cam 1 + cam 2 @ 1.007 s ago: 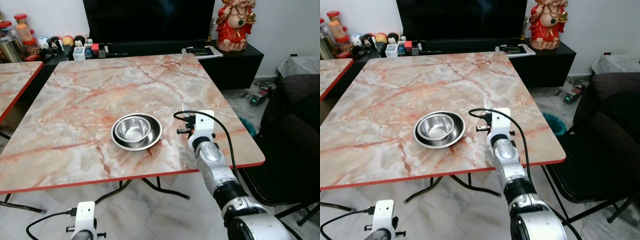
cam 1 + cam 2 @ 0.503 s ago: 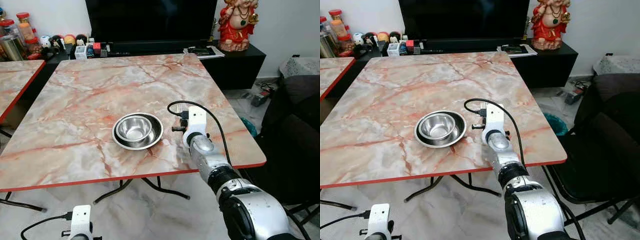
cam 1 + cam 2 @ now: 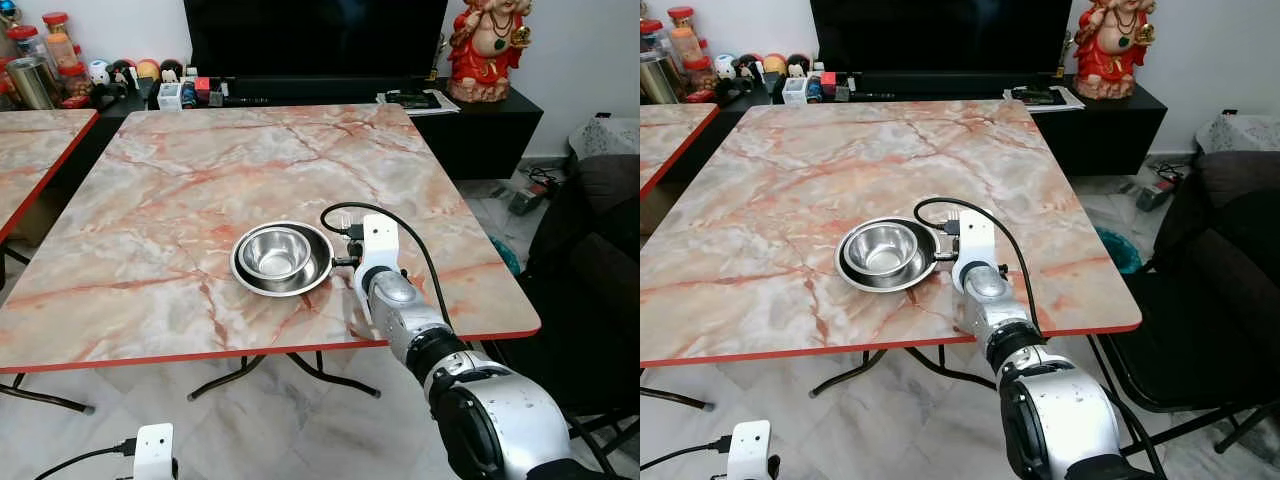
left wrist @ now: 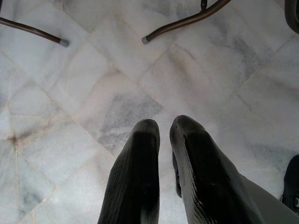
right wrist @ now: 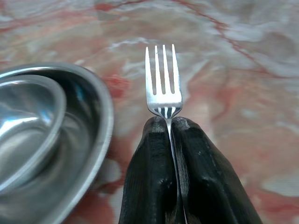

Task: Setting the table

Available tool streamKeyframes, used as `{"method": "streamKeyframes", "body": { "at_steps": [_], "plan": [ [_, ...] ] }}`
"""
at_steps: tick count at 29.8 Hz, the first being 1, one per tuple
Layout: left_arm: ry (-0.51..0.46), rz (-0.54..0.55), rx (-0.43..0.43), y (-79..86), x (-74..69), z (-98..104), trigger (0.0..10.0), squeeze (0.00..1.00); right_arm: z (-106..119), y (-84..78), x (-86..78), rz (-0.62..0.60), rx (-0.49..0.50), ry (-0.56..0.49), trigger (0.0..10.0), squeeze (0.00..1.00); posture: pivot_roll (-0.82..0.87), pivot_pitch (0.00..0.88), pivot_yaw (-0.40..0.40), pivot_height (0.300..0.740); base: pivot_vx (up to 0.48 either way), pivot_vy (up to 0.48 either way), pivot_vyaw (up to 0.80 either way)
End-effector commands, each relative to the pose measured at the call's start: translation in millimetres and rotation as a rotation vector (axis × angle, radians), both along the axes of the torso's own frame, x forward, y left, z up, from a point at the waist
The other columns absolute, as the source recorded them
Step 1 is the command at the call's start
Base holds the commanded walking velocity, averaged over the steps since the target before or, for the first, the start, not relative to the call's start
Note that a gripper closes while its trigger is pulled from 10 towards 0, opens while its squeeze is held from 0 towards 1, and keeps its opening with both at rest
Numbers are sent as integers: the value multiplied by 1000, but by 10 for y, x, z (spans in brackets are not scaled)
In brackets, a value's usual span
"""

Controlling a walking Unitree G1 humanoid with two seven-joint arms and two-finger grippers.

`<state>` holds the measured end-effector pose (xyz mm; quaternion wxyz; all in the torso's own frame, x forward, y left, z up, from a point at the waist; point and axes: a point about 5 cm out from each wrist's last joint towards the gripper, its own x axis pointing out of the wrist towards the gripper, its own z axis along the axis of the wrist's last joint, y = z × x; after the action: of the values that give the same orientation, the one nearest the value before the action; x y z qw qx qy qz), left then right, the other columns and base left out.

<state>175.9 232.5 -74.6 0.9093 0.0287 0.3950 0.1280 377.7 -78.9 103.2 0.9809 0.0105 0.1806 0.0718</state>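
Fork (image 5: 163, 88) was pinched by the neck between the two black fingers of the right gripper (image 5: 171, 122), tines pointing forward past the fingertips. Thin shiny metal, four straight tines, handle hidden between the pads. It sat low over the table (image 3: 180, 200), just beside the right rim of the plate (image 3: 250, 280); contact with the tabletop could not be told.

Right arm (image 3: 410, 325) was stretched forward over the table's near edge, silver forearm angled up to a white wrist block with a black cable (image 3: 415, 255) looping over it.

Plate was round, shallow polished steel, with a smaller steel bowl (image 3: 274, 252) nested inside it, both mirror-like. In the wrist view the plate's curved rim lay close alongside the fork.

Table was square, glossy marble-look top with pink and grey veins, thin red edge band, dark metal legs (image 3: 230, 375). A second table (image 3: 40, 150) of the same finish stood at the robot's left.

Left gripper (image 4: 161, 128) hung below table level over the pale veined marble floor (image 4: 93, 93), its fingers close together with a narrow gap and nothing between them.

Behind the table: black TV (image 3: 315, 35) on a low black cabinet (image 3: 490, 125), red and gold figurine (image 3: 490, 50), jars (image 3: 45, 60) and small clutter. Dark chair (image 3: 600, 280) at the right.
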Motion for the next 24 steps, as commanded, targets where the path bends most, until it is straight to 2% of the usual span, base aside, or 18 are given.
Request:
{"method": "streamKeyframes", "body": {
  "at_steps": [1, 9, 13, 18, 24],
  "plan": [
    [14, 1, -13, -13, -48, -26, 10000, 0, -44, -55, -13, -20, -17, 20, 10000, 0, 46, 39, -42, 740, 0, 0, 0],
    [-15, -13, -28, -43, 44, 11, 10000, 0, -78, -178, -17, -63, -9, 20, 10000, 0, 42, 35, -35, 740, 0, 0, 0],
    [-21, -19, -28, -54, 78, 25, 10000, 0, -83, -176, -19, -60, -13, 20, 10000, 0, 43, 38, -35, 740, 0, 0, 0],
    [-24, -22, -28, -59, 73, 23, 10000, 0, -110, -159, -36, -47, -30, 30, 10000, 0, 54, 47, -36, 740, 0, 0, 0],
    [-15, -12, -27, -45, -9, -8, 10000, 0, -136, -146, -51, -45, -31, 43, 10000, 0, 71, 55, -47, 740, 0, 0, 0]
  ]
}}
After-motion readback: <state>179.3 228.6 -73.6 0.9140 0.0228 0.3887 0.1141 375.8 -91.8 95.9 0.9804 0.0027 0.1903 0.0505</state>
